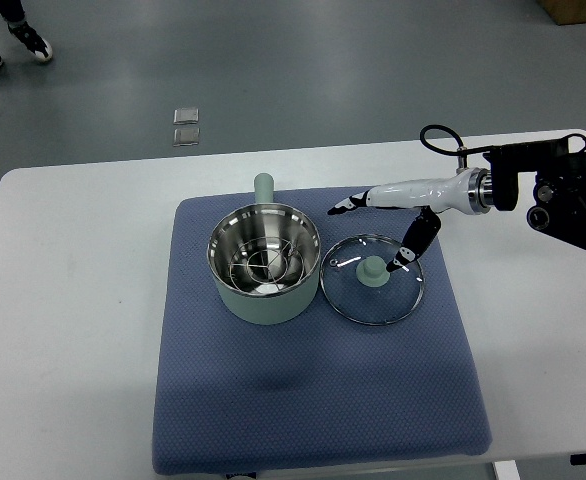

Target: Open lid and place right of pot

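Lid (373,283) lies flat on the blue mat (303,420) toward its right edge, touching the open pot (265,264). Right hand (388,215) hovers over it with fingers spread, apparently gripping nothing; its arm is cut off at the frame's right edge.

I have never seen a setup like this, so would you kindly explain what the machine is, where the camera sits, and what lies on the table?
This is one picture, taken from the robot's own camera looking steeply down at its work. The white and black limb entering from the right is the robot's right arm, ending in the right hand with spread fingers that hold nothing. The left arm is out of view. On the white table lies a blue mat. On it stands a pale green pot, open, with a wire rack inside. Its glass lid lies flat on the mat just right of the pot, under the hand. A person's shoes show at the top left.
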`<move>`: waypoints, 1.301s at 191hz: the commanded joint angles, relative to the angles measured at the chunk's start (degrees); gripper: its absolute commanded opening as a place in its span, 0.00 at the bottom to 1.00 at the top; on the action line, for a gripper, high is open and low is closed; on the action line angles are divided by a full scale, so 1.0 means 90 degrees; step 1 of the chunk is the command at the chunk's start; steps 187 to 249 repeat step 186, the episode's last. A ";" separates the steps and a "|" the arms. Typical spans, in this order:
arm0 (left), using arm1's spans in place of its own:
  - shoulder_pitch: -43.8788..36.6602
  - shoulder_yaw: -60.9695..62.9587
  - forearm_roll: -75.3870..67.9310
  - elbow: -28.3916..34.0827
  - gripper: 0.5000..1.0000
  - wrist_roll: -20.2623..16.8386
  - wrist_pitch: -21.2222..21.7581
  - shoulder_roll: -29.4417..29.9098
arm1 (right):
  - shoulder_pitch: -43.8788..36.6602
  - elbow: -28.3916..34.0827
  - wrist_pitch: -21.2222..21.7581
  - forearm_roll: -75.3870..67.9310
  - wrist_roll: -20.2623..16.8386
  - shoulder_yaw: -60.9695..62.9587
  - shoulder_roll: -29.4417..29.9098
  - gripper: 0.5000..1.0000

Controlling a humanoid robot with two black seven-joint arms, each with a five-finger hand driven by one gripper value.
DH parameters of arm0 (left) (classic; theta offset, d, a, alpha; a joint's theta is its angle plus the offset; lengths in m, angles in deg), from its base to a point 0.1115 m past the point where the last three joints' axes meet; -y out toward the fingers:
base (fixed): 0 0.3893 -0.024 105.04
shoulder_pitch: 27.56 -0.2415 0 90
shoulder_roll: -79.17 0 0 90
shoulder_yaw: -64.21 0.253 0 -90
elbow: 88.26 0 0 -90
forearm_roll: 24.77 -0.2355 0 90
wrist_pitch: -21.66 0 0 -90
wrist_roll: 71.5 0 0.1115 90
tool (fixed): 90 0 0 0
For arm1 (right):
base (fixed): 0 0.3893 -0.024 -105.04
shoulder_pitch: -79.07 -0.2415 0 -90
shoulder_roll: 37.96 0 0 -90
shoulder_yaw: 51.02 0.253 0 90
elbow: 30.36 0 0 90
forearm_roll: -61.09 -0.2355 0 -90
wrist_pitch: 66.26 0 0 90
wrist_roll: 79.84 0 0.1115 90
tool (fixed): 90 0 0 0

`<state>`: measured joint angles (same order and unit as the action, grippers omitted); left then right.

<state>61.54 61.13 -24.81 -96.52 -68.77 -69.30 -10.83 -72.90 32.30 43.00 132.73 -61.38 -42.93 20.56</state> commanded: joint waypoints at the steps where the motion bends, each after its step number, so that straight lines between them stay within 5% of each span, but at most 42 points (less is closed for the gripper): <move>1: 0.0002 0.0000 -0.0005 0.0000 1.00 0.0000 0.0000 0.0000 | 0.0031 -0.0370 0.0086 -0.1397 -0.0068 0.0068 0.0060 0.86; 41: 0.0002 0.0000 0.0004 0.0000 1.00 0.0000 0.0000 0.0000 | 0.0285 -0.0986 0.0135 -0.5528 -0.0537 0.0185 0.0470 0.87; 66: -0.0008 0.0000 -0.0005 0.0000 1.00 0.0000 0.0000 0.0000 | 0.0392 -0.1103 0.0476 -0.8133 -0.1474 0.0195 0.0539 0.87; 75: -0.0008 0.0000 -0.0005 0.0000 1.00 0.0000 0.0000 0.0000 | 0.0392 -0.1103 0.0477 -0.8135 -0.1475 0.0195 0.0539 0.87; 76: 0.0002 0.0000 -0.0005 0.0000 1.00 0.0000 0.0000 0.0000 | 0.0441 -0.1209 0.0467 -0.9083 -0.1861 0.0185 0.0626 0.87; 78: 0.0002 0.0000 0.0004 0.0000 1.00 0.0000 0.0000 0.0000 | 0.0451 -0.1239 0.0457 -0.9266 -0.1933 0.0185 0.0646 0.87; 91: 0.0002 0.0000 -0.0005 0.0000 1.00 0.0000 0.0000 0.0000 | 0.0539 -0.1318 0.0408 -0.9990 -0.2129 0.0176 0.0734 0.87; 249: 0.0002 0.0000 -0.0005 0.0000 1.00 0.0000 0.0000 0.0000 | 0.0783 -0.1981 0.0516 -1.0088 -0.2051 0.0527 0.0900 0.88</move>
